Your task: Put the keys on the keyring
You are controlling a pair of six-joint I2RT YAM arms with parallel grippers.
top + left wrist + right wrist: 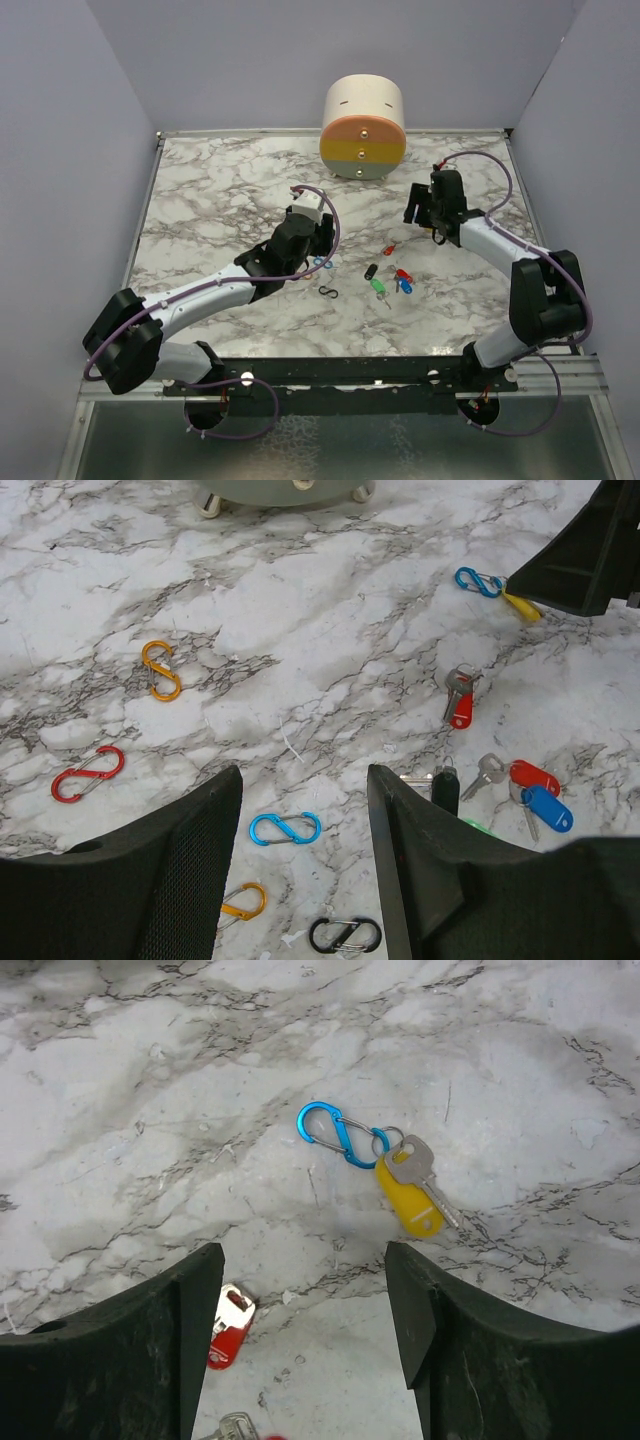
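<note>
The left gripper (305, 780) has its jaws open and holds nothing. In the left wrist view a loose blue clip (285, 828) lies on the table (330, 660) low down between the two fingers, and nothing touches it. A black clip (345, 935) is at the bottom edge. An orange clip (160, 670) and a red clip (88, 774) lie on the left side.

The right gripper (305, 1255) has its jaws wide open and holds nothing. In the middle of the right wrist view, the yellow key (410, 1195) is on a small ring (377, 1140) at the end of a second blue clip (335, 1133). A red key (230, 1325) lies at the lower left, next to one finger.

The other keys lie loose in a bunch at the lower right of the left wrist view. These are a black key (446, 788), a second red key (533, 776) and a blue key (547, 808). A green key (478, 827) peeks out by the finger.
</note>
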